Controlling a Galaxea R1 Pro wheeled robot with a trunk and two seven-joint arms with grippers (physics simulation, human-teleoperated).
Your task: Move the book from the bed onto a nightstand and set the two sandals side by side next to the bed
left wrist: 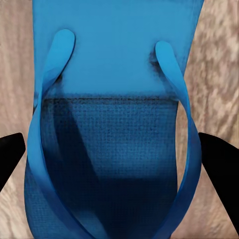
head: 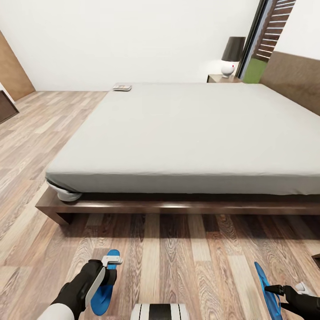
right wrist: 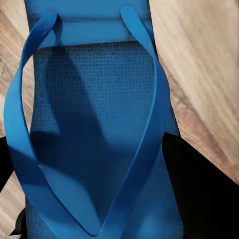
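Two bright blue sandals are in my grippers over the wood floor in front of the bed (head: 186, 133). My left gripper (head: 108, 270) is shut on the left sandal (head: 103, 291), its black fingers (left wrist: 218, 167) at the outer sides of the straps. Over at the right, my right gripper (head: 276, 291) is shut on the other sandal (head: 268, 289), which is tilted on edge; a finger (right wrist: 199, 194) lies against its sole (right wrist: 94, 99). The book (head: 122, 87) lies on the bed's far left corner. A nightstand (head: 221, 78) stands beyond the bed.
A lamp (head: 231, 55) with a white base and dark shade stands on the nightstand. The bed's dark wooden frame (head: 178, 206) juts out low just ahead. Open plank floor (head: 49, 129) stretches along the bed's left side. A brown cabinet (head: 6, 106) shows at the far left.
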